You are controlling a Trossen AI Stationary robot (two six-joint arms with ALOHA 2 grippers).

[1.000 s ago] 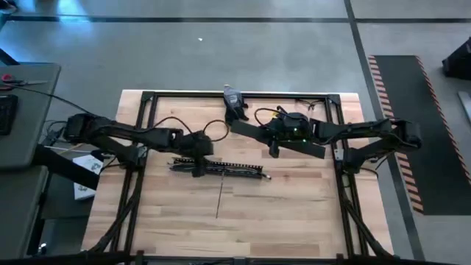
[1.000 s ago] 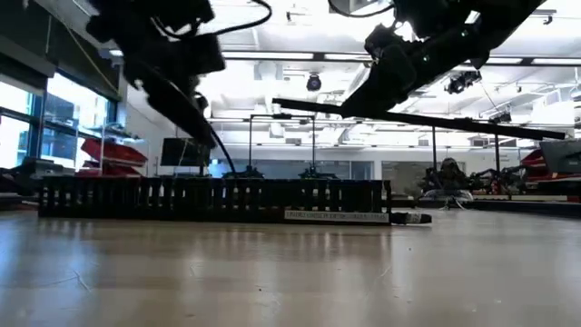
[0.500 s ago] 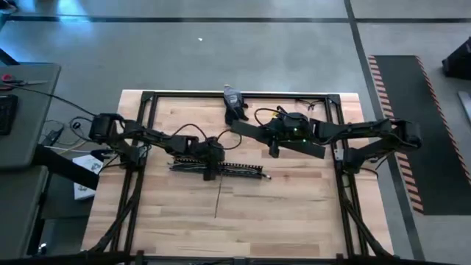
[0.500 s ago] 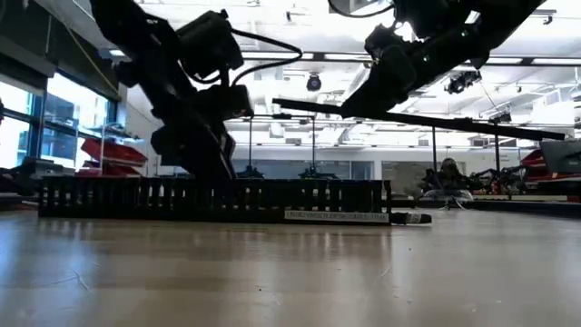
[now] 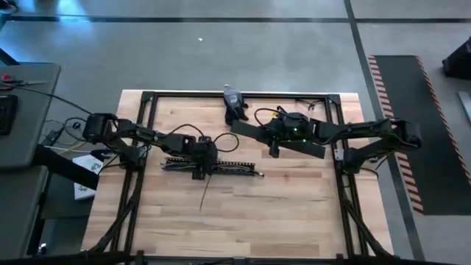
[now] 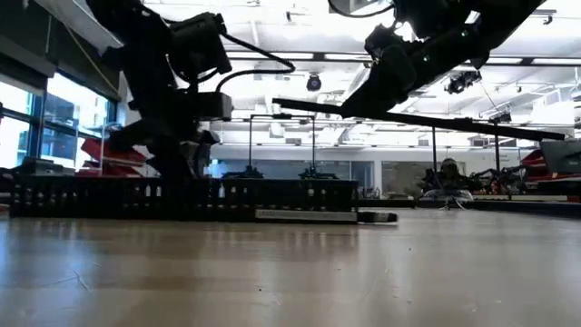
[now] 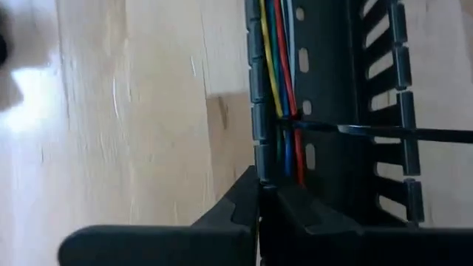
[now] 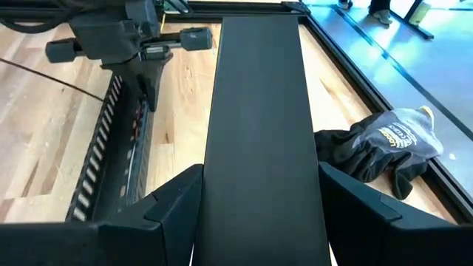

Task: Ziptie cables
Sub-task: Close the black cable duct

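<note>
Wood: your worktop [image 5: 294, 206] carries the duct [image 5: 235, 168] near its middle, lying roughly parallel to the far edge.
Cables: coloured strands [image 7: 283, 89], yellow, blue and red, run along the duct floor; you can see them best in the left wrist view.
Tie: a thin dark strip [image 7: 384, 131] crosses the cables inside the duct and trails out toward the near edge [image 5: 207, 193].
Left pincer: [image 5: 200, 168] it sits down on the duct near its middle; its fingers [image 7: 251, 199] appear pressed together at the duct wall, and on what you cannot tell.
Right pincer: [image 8: 259, 185] it pinches the lid [image 8: 259, 111], held above the worktop near the far edge.
Glove: [image 8: 388, 148] it lies by the far edge, near the frame.
Risk one: if the left arm drags sideways, the duct may slide with it, since nothing visibly pins it.
Risk two: the tie looks loose, so a pull could draw it out from the cables rather than cinch them.
Risk three: strands may ride up over the comb edge if snagged.
Risk four: lowering the lid now could strike the left arm.
</note>
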